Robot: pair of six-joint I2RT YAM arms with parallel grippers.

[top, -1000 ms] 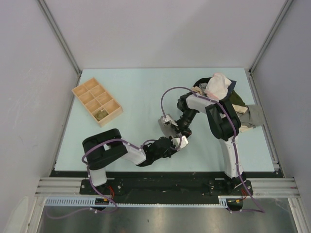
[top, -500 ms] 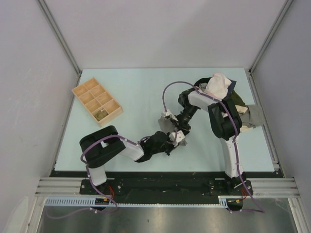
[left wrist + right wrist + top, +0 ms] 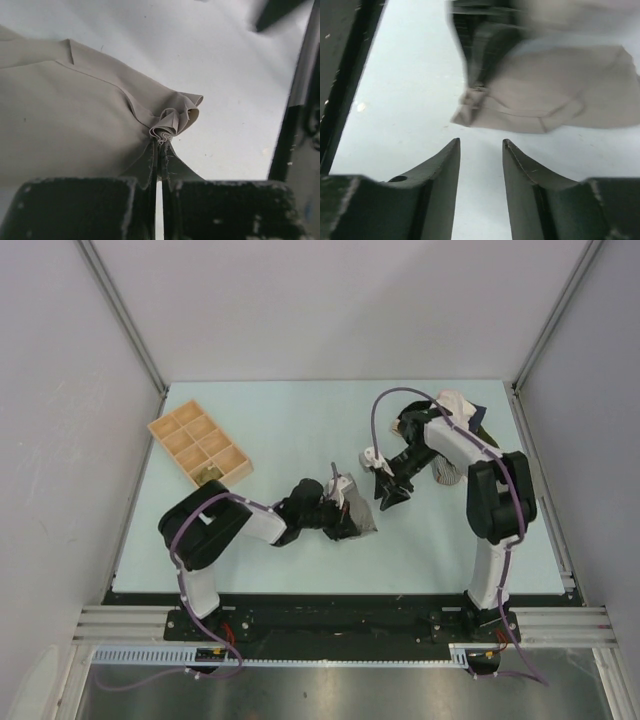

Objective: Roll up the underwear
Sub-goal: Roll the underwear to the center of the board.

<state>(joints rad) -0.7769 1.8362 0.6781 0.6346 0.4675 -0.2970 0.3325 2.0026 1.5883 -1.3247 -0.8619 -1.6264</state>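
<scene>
The underwear (image 3: pixel 360 521) is a taupe-grey cloth lying mid-table. In the left wrist view it (image 3: pixel 75 120) spreads out to the left, with a thin seam line and a bunched corner. My left gripper (image 3: pixel 338 511) is shut on that bunched corner, which sits pinched between its fingers (image 3: pixel 161 146). My right gripper (image 3: pixel 391 492) is open and empty, just right of the cloth and apart from it. In the right wrist view the gripper (image 3: pixel 480 145) hangs over bare table, with the underwear (image 3: pixel 555 95) ahead of its tips.
A tan compartment tray (image 3: pixel 199 447) sits at the back left, with a small olive item in one cell. A pile of garments lies at the back right, the pale pink-white one (image 3: pixel 456 406) on top and the dark one (image 3: pixel 492 445) beside it.
My right gripper has come off the cloth and lifted, open. My left gripper has stayed at nearly the same spot with the underwear's corner.
</scene>
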